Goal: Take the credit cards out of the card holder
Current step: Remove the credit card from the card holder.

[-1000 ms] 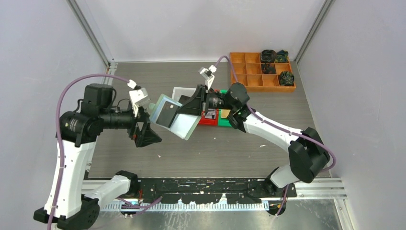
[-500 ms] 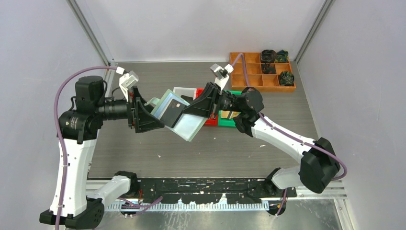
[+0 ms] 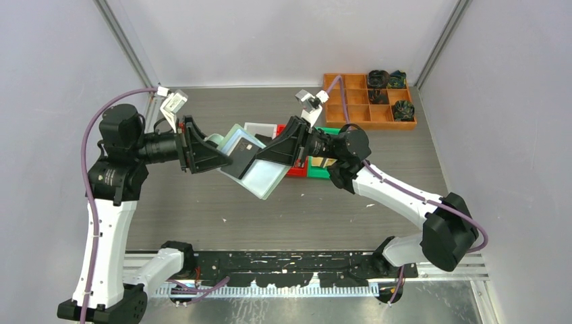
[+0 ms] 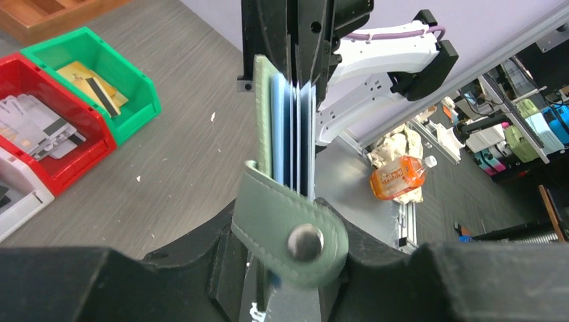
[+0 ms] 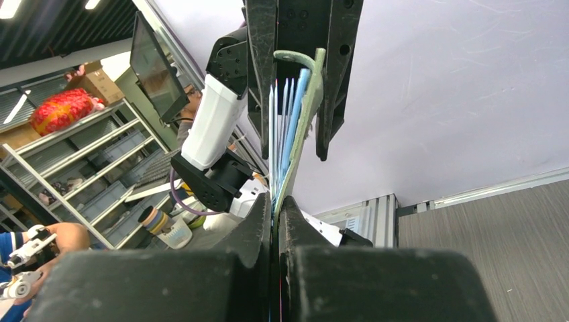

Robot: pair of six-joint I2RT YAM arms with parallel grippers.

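The mint-green card holder (image 3: pixel 262 178) hangs above the table between both arms, opened out. A black credit card (image 3: pixel 241 156) shows in one of its pockets. My right gripper (image 3: pixel 275 151) is shut on the holder's right edge, and the right wrist view shows its fingertips (image 5: pixel 260 213) pressed on the fanned pockets (image 5: pixel 285 127). My left gripper (image 3: pixel 217 160) straddles the left edge. In the left wrist view its jaws (image 4: pixel 285 216) stand on either side of the pockets (image 4: pixel 295 134) with small gaps, and the snap strap (image 4: pixel 295 235) lies in front of them.
A red bin (image 4: pixel 74 168) with pale cards (image 4: pixel 33 124) and a green bin (image 4: pixel 137 107) with gold cards (image 4: pixel 87 77) stand behind the holder, beside a white bin (image 3: pixel 260 128). An orange compartment tray (image 3: pixel 351 115) holding dark items sits at the back right.
My left arm has swung up and right onto the holder's left edge, and its jaws have narrowed around it. The right arm rose with the holder and is still moving slowly.
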